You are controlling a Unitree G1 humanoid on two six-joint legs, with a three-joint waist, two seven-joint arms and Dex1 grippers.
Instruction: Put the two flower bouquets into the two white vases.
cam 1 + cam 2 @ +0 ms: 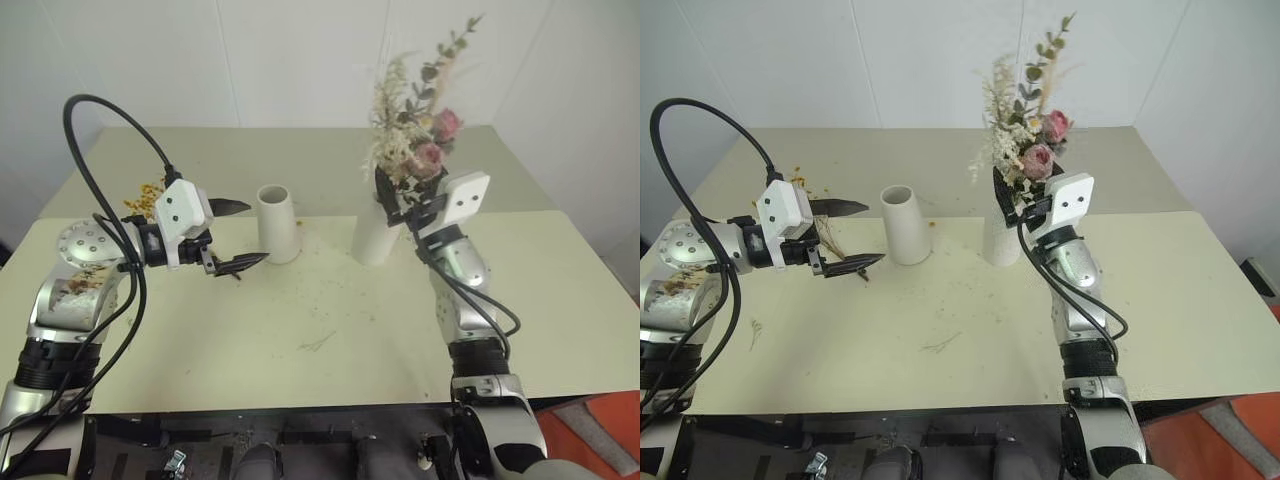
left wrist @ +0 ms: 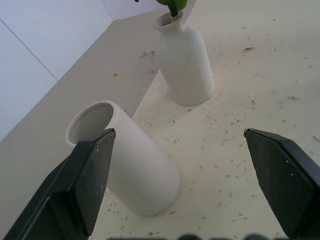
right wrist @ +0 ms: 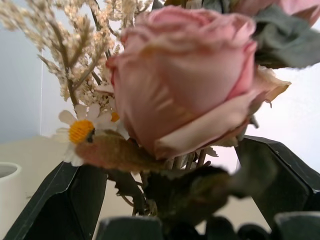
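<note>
Your pink bouquet stands upright in the bottle vase near the middle of the table, stems down the narrow neck. Your right gripper sits at the base of the blooms with its fingers spread wide either side of the stems, gripping nothing. The wide vase stands empty just to the left of the bottle vase, mouth up. Your left gripper hovers beside it, pointing level across the table at its wall, fingers fully apart and empty. The yellow bunch lies on the table toward the far left corner, behind your left wrist, partly hidden by the hand; which way its stems run cannot be told. That bunch lies just to the left of the open vase, so your left arm is plainly the nearer one, and it would need to turn back toward that corner to reach it.
</note>
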